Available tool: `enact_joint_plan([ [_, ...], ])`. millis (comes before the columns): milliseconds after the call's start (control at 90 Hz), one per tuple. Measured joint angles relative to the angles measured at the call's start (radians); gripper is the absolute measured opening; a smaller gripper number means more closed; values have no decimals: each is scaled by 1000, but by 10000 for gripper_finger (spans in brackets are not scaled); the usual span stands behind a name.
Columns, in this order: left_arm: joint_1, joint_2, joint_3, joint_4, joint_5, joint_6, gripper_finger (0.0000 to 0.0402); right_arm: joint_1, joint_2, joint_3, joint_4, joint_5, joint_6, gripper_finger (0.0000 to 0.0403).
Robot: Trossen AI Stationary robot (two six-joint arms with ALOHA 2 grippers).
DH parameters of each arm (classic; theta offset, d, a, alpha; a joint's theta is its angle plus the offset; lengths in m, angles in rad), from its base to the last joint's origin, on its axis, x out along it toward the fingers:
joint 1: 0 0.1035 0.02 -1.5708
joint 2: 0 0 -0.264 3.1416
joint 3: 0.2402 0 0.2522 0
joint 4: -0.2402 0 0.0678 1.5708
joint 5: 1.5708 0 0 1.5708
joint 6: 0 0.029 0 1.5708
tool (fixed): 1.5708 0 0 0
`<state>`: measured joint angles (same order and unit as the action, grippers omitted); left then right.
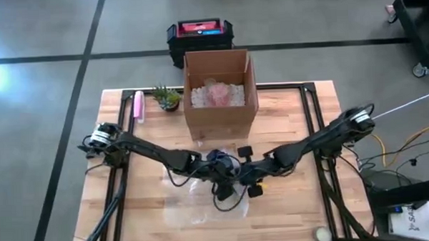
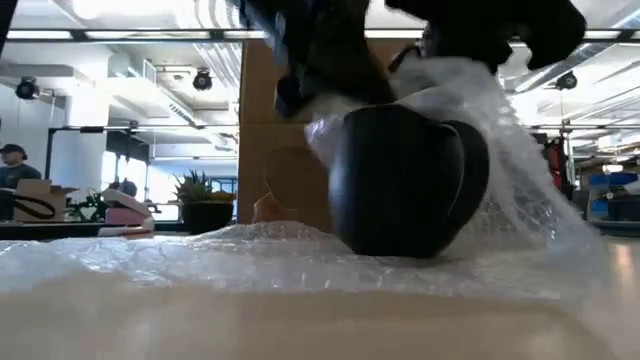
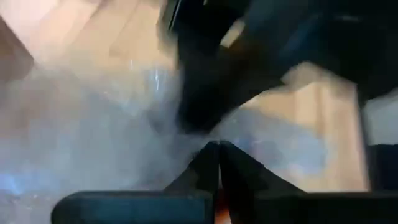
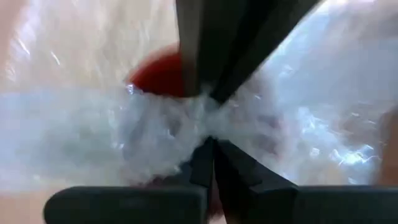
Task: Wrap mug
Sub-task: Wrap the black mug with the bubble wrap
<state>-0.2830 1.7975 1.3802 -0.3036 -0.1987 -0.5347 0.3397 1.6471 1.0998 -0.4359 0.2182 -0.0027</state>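
Note:
A black mug (image 2: 400, 185) with a red inside (image 4: 155, 78) rests on a sheet of clear bubble wrap (image 2: 200, 255) in the middle of the table. Part of the wrap is drawn up over the mug's right side (image 2: 520, 170). Both grippers meet just above the mug. My left gripper (image 3: 218, 152) and my right gripper (image 4: 211, 149) are each shut on a gathered bunch of wrap. In the high view the arms (image 1: 227, 170) cover most of the mug. My left gripper pinches bunched bubble wrap (image 4: 205, 102) between its two fingers, above the mug's red opening; one layer or several, I cannot tell. My right gripper pinches the same gathered wrap (image 4: 186, 134) between its fingers from the opposite side, tip to tip with the left one. The wrap runs from there down over the mug onto the table.
An open cardboard box (image 1: 221, 109) with packing filler stands just behind the mug. A small potted plant (image 1: 167, 98) and a pink object (image 1: 137, 107) sit at the far left. A tape roll (image 1: 321, 233) lies at the near right edge.

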Motion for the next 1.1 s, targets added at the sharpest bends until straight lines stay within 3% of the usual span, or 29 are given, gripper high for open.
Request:
enact_joint_plan([
  [133, -11, -17, 70, -217, -31, 2, 0, 0, 38, 37, -44, -10, -14, 0],
  [211, -18, -31, 87, -339, -119, -7, 0, 0, 40, 50, -38, -16, -22, 0],
  [378, -18, -50, 19, -486, -208, -97, 0, 0, 29, 52, -39, -16, -27, 0],
  [489, -15, -50, -68, -366, -261, -111, 0, 0, 26, 52, -35, -16, -28, 0],
  [722, 10, -50, -236, 233, -206, 53, 0, 0, 26, 52, -26, -17, -35, 0],
  [1100, -22, -15, -237, 346, -71, 60, 0, 0, 26, 43, 4, -15, -35, 0],
])
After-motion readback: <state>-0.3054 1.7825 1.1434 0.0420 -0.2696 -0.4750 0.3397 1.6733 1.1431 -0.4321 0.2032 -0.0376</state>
